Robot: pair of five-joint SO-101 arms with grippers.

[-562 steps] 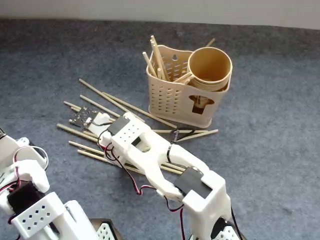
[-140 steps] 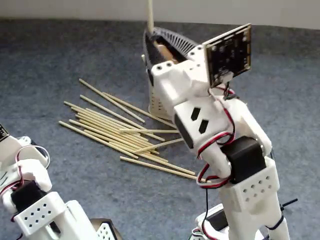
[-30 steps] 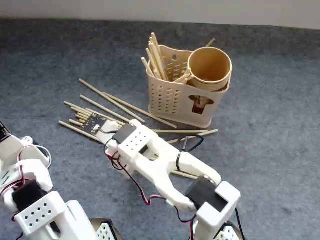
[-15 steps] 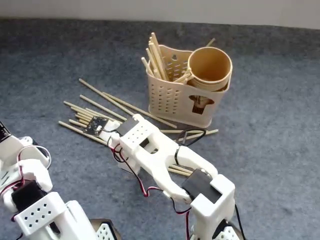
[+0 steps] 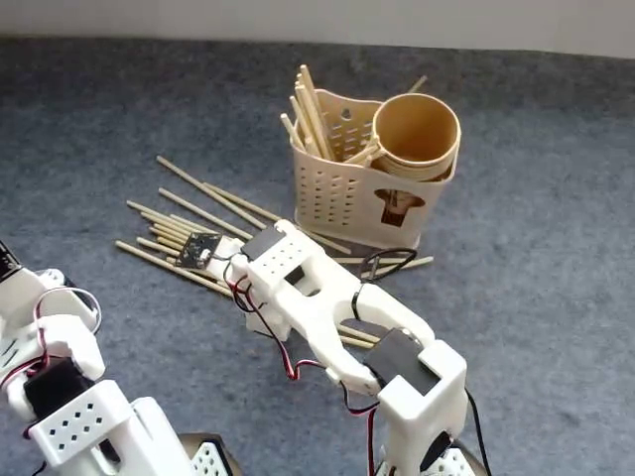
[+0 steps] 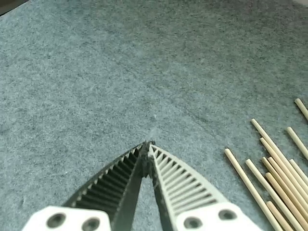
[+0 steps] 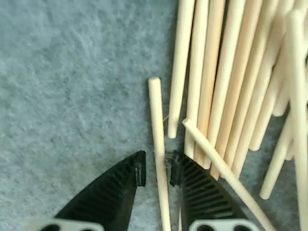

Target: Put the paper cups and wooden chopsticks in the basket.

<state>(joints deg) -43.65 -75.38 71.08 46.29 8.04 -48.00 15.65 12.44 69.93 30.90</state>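
Wooden chopsticks (image 7: 226, 72) partly behind right gripper (image 7: 158, 169)

The place looks like a small robotics test bench. A table (image 5: 99, 119) with grey carpet on it fills the frame, a plain pale wall (image 5: 317, 15) runs along the top edge, and the white right arm (image 5: 298, 288) and left arm (image 5: 69, 421) at the bottom show bare wires.

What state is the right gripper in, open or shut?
Open: the right gripper straddles one chopstick, gaps visible on both sides.
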